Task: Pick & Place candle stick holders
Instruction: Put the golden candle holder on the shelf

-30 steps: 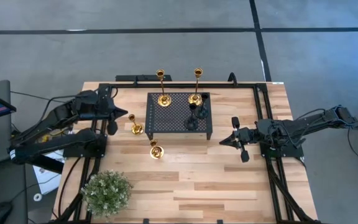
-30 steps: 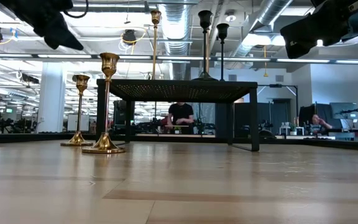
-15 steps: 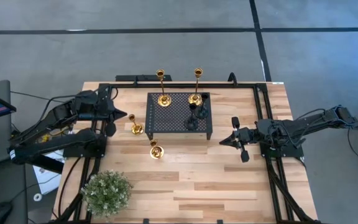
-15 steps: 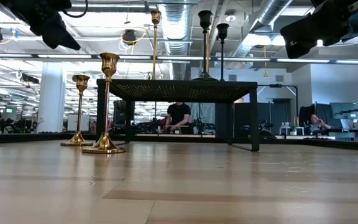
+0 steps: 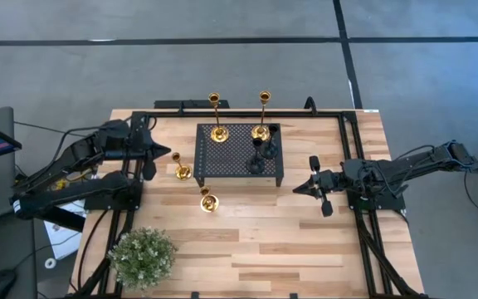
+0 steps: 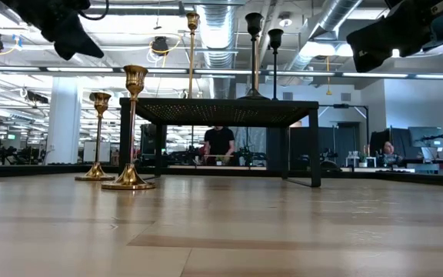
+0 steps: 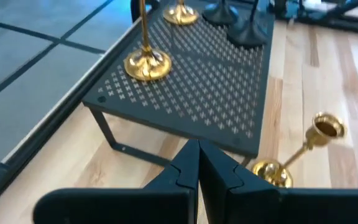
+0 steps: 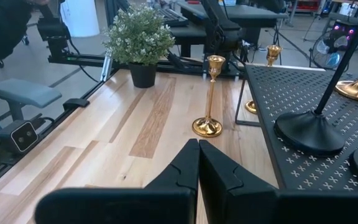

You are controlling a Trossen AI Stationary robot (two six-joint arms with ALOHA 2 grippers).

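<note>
A black perforated stand (image 5: 239,154) holds two tall slim gold holders (image 5: 217,133) (image 5: 260,131) and two black holders (image 5: 257,164) (image 5: 268,149), all upright on their round bases. Two short gold holders (image 5: 181,172) (image 5: 208,201) stand upright on the wood, left of and in front of the stand; one shows in the left wrist view (image 7: 291,163). My left gripper (image 5: 167,154) hovers shut and empty left of the stand, also in its wrist view (image 7: 197,163). My right gripper (image 5: 298,190) hovers shut and empty right of the stand, also in its wrist view (image 8: 197,155).
A green potted plant (image 5: 143,256) stands at the near left corner. Black frame rails (image 5: 355,158) run along the table's left, right and far edges. Bare wood (image 5: 289,241) lies in front of the stand. People show in the room beyond (image 6: 220,142).
</note>
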